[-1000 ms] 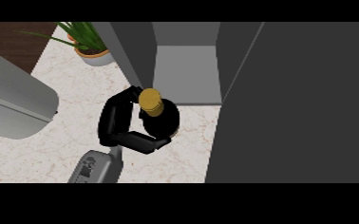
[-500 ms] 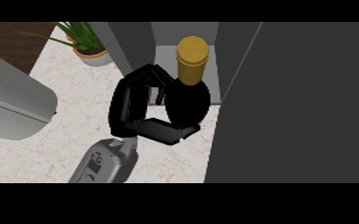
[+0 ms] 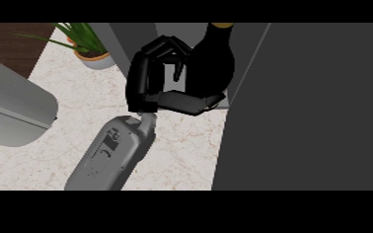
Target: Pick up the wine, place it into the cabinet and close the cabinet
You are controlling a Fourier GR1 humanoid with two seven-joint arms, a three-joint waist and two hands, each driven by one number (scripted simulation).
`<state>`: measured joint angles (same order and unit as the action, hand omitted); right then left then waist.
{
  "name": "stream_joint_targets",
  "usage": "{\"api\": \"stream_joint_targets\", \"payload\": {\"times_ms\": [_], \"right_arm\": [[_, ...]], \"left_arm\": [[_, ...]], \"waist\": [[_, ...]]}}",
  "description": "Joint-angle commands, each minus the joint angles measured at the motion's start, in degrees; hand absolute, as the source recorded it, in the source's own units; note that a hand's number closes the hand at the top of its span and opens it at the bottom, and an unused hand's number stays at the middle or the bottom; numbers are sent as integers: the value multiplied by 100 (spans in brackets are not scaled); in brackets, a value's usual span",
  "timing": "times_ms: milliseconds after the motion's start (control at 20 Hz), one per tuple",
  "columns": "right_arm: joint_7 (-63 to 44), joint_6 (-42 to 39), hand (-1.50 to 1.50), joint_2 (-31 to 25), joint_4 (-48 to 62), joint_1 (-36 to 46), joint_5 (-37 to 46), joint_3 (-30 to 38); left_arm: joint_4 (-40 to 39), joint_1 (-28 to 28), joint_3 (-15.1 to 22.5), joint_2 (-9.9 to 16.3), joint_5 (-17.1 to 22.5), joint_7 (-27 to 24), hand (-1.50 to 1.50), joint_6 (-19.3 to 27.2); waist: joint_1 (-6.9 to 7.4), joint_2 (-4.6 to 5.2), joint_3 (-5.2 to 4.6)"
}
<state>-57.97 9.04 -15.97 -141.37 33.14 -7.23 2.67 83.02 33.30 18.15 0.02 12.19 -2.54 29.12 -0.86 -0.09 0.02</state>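
Wine: dark glass bottle with gold-capped neck (image 3: 209, 61), held upright against the open front of the tall grey cabinet (image 3: 131, 34), cap cut off by the upper edge of the view, base clear of the counter. Left hand, black, on grey forearm (image 3: 149, 81): at the bottle's left flank, fingers curled round the upper body, thumb hooked across the lower body from the front; clasped on the bottle. Forearm: slanting down and left from the hand toward the view's lower edge. Cabinet: pale grey inner shelf floor glimpsed just behind and below the bottle; dark grey door panel (image 3: 306, 103) standing open immediately right of the bottle, filling the right side of the view from top to bottom. Counter, white marbled stone (image 3: 73, 103): left of and below the bottle, under the forearm. Potted green plant in light round pot (image 3: 91, 49): on the counter, up and left of the bottle, well apart from it, beside the cabinet's left wall. Rounded grey object (image 3: 22, 108): at the far left edge, well apart from the bottle, identity not discernible. Dark brown strip (image 3: 22, 44): at the upper left corner, beyond the counter edge. Right hand: not visible.
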Motion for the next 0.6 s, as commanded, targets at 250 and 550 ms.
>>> {"api": "stream_joint_targets", "payload": {"times_ms": [250,550], "right_arm": [[-45,-154,-150,172,-555,-480,-437,-96],[-211,27,-150,217,-493,-108,-192,-277]], "left_arm": [[-1112,808,-80,-1,-419,-266,150,235],[-1950,856,-66,-1,-287,-1004,150,120]], "waist": [[3,8,2],[-10,13,-6]]}}
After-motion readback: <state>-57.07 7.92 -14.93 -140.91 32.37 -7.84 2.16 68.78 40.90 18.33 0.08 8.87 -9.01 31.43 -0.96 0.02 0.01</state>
